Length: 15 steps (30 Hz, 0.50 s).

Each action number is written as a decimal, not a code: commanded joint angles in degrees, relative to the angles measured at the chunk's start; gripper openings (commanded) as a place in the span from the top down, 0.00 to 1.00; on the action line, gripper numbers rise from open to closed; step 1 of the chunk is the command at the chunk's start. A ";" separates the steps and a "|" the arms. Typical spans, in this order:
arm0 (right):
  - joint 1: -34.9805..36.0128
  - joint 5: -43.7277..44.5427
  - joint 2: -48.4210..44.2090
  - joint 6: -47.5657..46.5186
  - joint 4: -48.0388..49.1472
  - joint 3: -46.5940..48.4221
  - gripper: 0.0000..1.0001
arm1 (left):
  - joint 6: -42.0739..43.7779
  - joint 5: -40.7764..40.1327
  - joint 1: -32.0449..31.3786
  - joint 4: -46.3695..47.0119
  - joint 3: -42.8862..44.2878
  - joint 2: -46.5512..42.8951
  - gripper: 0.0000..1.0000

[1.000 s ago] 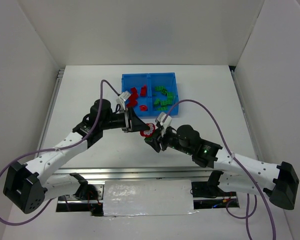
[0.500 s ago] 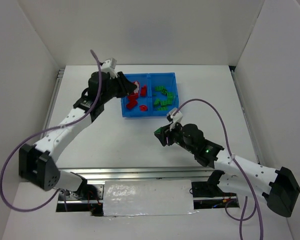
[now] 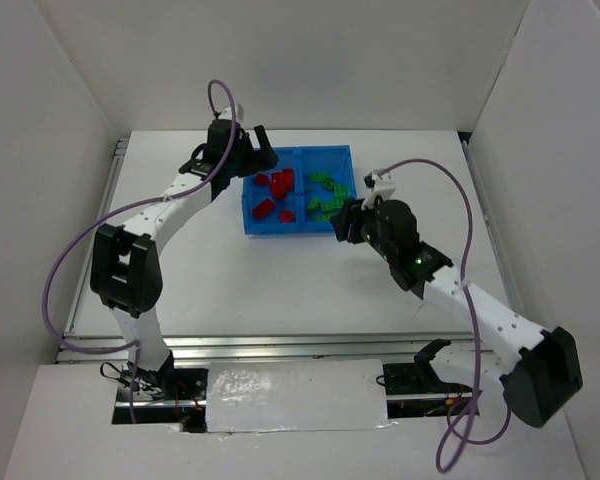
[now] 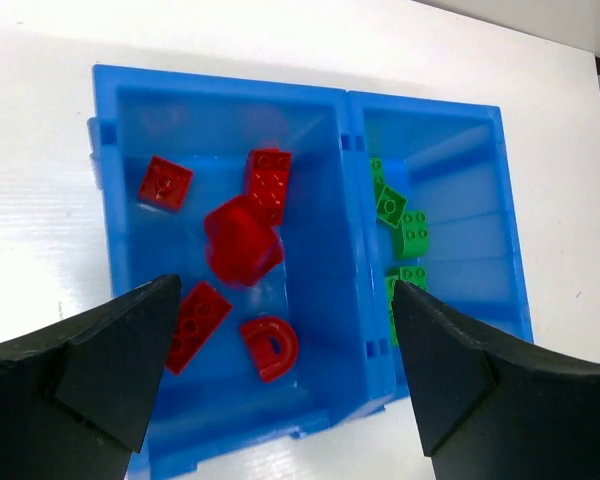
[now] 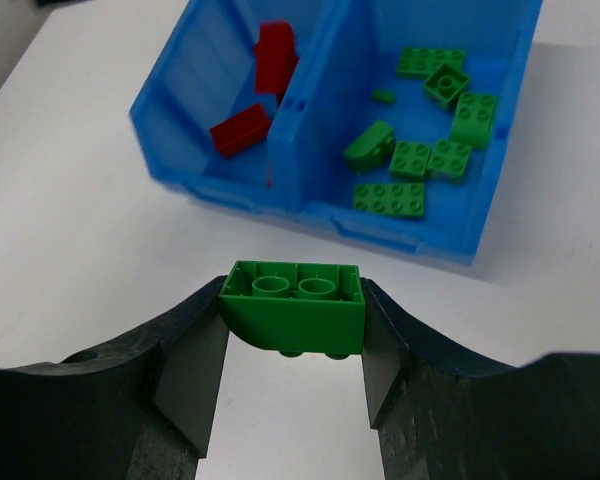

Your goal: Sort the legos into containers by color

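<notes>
Green brick (image 5: 293,303): glossy, two round hollow tubes in its upturned open underside, rounded below. It is clamped between the black fingers of the right gripper (image 5: 293,325), over the white worktop (image 5: 90,250) just short of the tray (image 5: 310,205). The top view does not resolve this brick; it probably sits behind the fingers.

Tray: translucent blue, square-walled, with a centre divider. Its right compartment holds the loose green bricks (image 5: 428,160). The left holds the red bricks (image 4: 242,242), including flat studded plates and one curved arch (image 4: 270,346).

The left gripper (image 4: 282,340) hangs above the tray with its jaws wide apart. Its right finger cuts off some of the green pieces.
</notes>
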 commanded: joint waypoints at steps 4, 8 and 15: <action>-5.42 3.12 20.06 4.13 -9.14 20.37 0.94 | 1.34 -1.34 -0.07 -4.63 -9.11 -20.51 0.01; -7.89 5.93 33.06 4.57 -13.11 33.38 0.88 | 2.14 -2.75 -0.33 -10.68 -19.07 -39.14 0.01; -9.47 5.94 44.08 4.57 -19.00 46.57 0.32 | 5.91 -4.41 -0.16 -22.38 -29.54 -59.64 0.00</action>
